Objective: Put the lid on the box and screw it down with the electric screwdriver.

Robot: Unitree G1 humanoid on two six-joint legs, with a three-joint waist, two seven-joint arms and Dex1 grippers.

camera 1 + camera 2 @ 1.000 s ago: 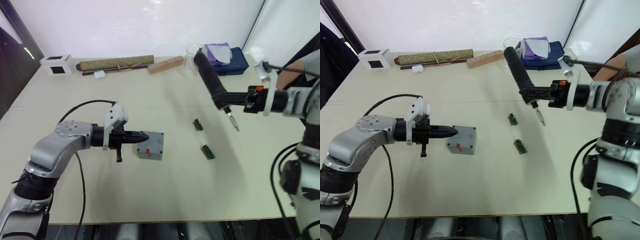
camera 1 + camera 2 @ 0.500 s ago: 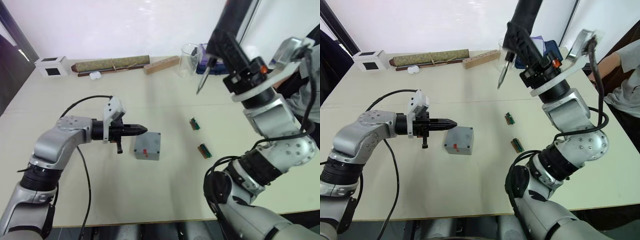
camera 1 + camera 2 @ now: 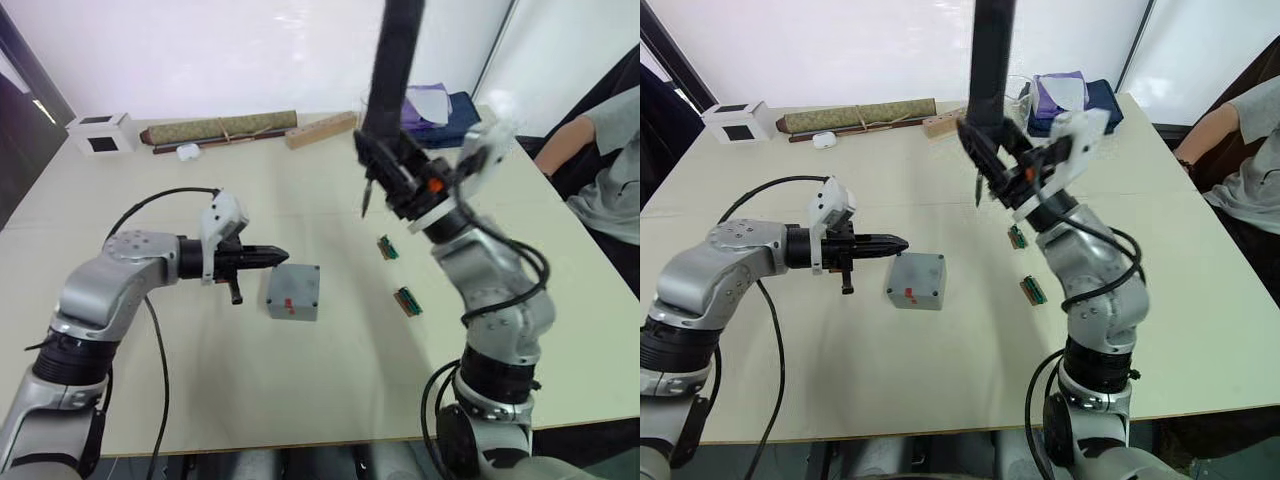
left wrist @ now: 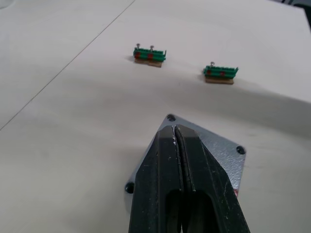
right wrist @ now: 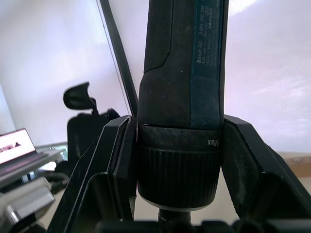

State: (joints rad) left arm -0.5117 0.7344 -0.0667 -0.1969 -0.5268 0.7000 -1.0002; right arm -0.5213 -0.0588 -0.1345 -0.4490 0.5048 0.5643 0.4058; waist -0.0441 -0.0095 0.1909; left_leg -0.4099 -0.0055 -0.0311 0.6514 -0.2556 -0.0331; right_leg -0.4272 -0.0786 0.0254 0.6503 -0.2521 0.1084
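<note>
Gripping electric screwdriver (image 5: 182, 97) upright, right gripper (image 5: 180, 165) clamped; left gripper (image 4: 181, 145) pinched empty beside box (image 3: 293, 292)

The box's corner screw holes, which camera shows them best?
The left wrist view: it looks across the lid on the box, showing three dark corner holes. The shut left hand hides part. Both eye views show a grey box with small dark corner holes and a red mark.

Bare table (image 3: 300, 380) lies near the box (image 3: 294, 292); the left gripper (image 3: 280, 254) blocks its left, two green terminal blocks (image 3: 400, 275) its right.
</note>
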